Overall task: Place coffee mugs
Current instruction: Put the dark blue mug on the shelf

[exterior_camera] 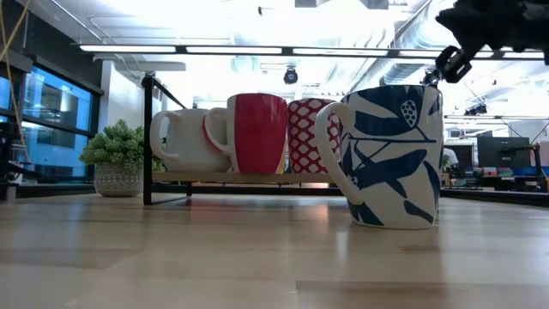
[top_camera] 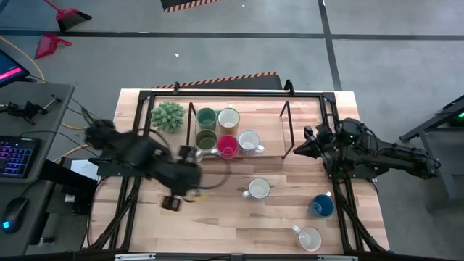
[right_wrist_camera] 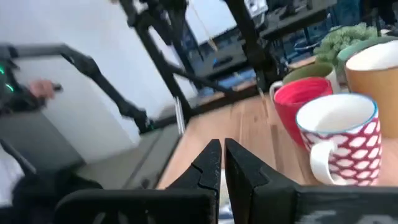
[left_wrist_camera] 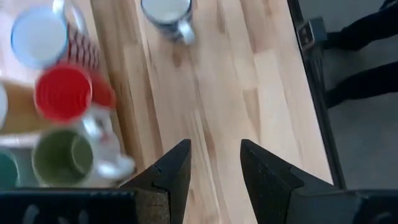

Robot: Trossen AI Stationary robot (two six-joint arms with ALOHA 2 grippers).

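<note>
Our left gripper [top_camera: 176, 199], jaws open and empty, hovers over the tabletop [top_camera: 217, 217] just beside the racked mugs [top_camera: 226, 133]. The nearest loose mug [top_camera: 258, 189] lies rightward, midway to our shut right gripper [top_camera: 299, 151].

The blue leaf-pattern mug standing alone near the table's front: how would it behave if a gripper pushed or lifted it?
The blue leaf-pattern mug looks like glazed ceramic, so probably rigid, fairly heavy, and slippery to grip. Its wide flat base suggests it would slide rather than tip. The side handle may make it turn when pushed.
</note>
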